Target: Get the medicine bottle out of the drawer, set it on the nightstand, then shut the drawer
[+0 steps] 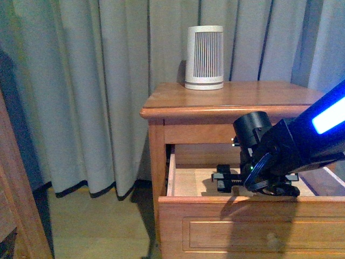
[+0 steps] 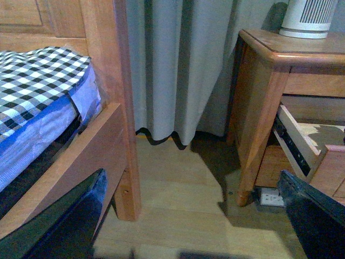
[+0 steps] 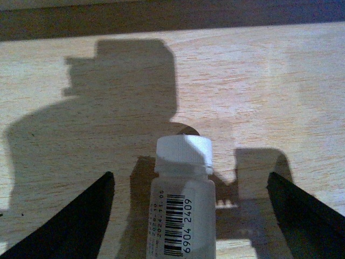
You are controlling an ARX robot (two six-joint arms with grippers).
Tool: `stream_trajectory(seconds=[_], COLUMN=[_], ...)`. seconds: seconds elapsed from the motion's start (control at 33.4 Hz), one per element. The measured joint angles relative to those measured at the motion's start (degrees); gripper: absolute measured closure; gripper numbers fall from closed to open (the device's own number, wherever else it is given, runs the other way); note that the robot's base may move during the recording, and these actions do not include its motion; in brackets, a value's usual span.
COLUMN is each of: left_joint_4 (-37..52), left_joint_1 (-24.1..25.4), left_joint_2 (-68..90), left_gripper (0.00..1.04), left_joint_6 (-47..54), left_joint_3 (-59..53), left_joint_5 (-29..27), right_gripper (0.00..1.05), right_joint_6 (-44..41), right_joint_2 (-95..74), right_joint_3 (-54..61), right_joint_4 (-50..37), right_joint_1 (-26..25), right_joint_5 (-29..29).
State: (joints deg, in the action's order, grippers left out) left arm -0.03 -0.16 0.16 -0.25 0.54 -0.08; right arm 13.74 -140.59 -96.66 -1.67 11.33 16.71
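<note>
The medicine bottle, small and white with a ribbed cap and a barcode label, lies on the pale wood floor of the drawer. My right gripper is open, one dark finger on each side of the bottle and neither touching it. In the front view the right gripper reaches down into the pulled-out upper drawer of the nightstand and hides the bottle. My left gripper hangs open above the floor, holding nothing, left of the nightstand.
A white-and-grey ribbed device stands at the back of the nightstand top. Grey curtains hang behind. A wooden bed frame with a checked cover is at the left. A white socket block lies by the nightstand leg.
</note>
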Motion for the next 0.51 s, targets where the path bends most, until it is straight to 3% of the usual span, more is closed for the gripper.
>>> stream_trajectory(seconds=[0.39, 0.51], left_joint_4=[0.0, 0.0], left_joint_1=[0.0, 0.0], left_joint_2=[0.0, 0.0], left_gripper=[0.07, 0.07], left_joint_6=[0.0, 0.0], left_joint_3=[0.0, 0.0], left_joint_5=[0.0, 0.0], right_gripper=[0.72, 0.75], right_joint_6=[0.6, 1.8], right_joint_2=[-0.3, 0.1], right_joint_3=[0.0, 0.0], right_joint_4=[0.2, 1.0], right_joint_1=[-0.4, -0.4], right_joint_5=[-0.2, -0.7])
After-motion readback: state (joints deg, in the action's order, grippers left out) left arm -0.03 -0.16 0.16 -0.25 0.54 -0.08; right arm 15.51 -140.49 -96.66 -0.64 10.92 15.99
